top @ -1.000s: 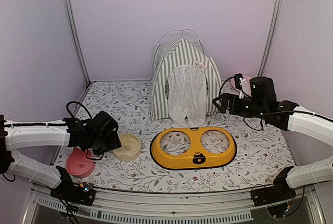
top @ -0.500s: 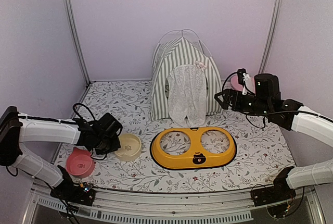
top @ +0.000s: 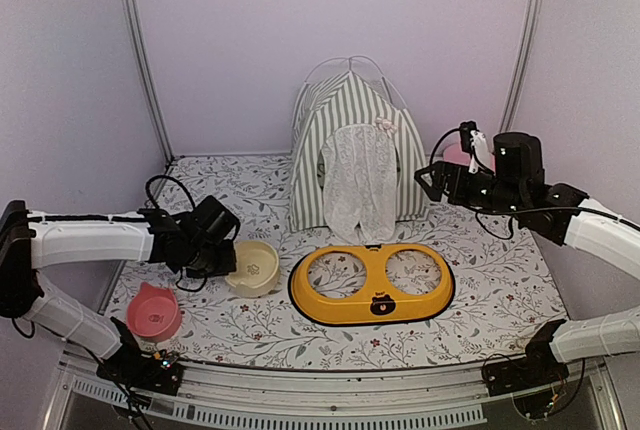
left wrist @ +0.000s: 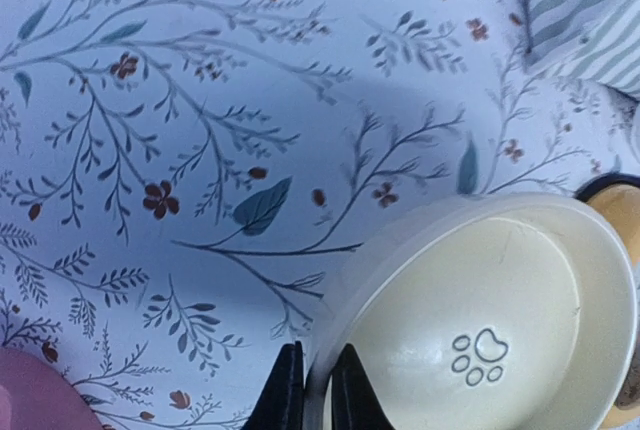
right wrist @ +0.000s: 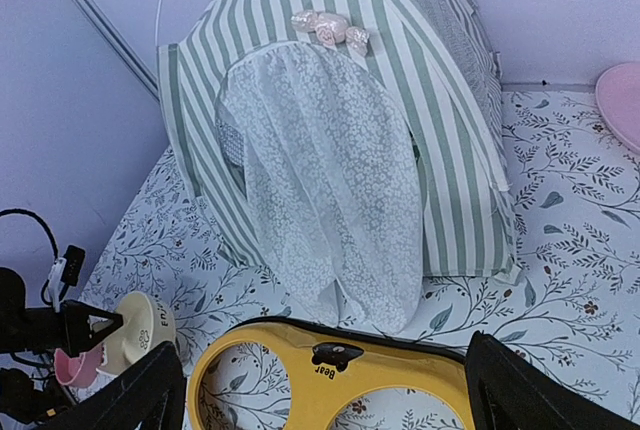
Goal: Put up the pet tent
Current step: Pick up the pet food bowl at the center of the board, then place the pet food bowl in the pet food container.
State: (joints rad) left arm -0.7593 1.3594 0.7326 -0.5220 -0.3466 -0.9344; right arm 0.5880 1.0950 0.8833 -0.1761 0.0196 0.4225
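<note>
Far left, a pink bowl [top: 153, 312] sits near the front edge of the surface [top: 480, 295], which has a cloth with little leaves and flowers on it. Just right of it is my left end effector [left wrist: 317, 388]. Its two fingers [left wrist: 289, 390] are close together, with the thin rim of the cream bowl [top: 253, 268] pinched between them. That bowl has a paw print inside and is tilted, coming up off the cloth.

Next comes the yellow bowl holder [top: 372, 285], lying flat with both round holes empty. The cream bowl is just beside its left end.

Behind the holder, at the back middle near the wall, stands the pet tent [top: 345, 130]. It is up on its own, and its lace door flap [top: 360, 185] hangs down over the opening.

On the right, my right end effector [top: 432, 186] hangs in the air beside the tent, fingers spread wide and holding nothing. A pink dish [right wrist: 625, 100] lies behind it.

I think the tent itself is done and I am now on the bowls. Next I would lift the cream bowl higher, move it right, and lower it into the near hole. The rim hold is small, so I should go slowly or the bowl may tip further.
</note>
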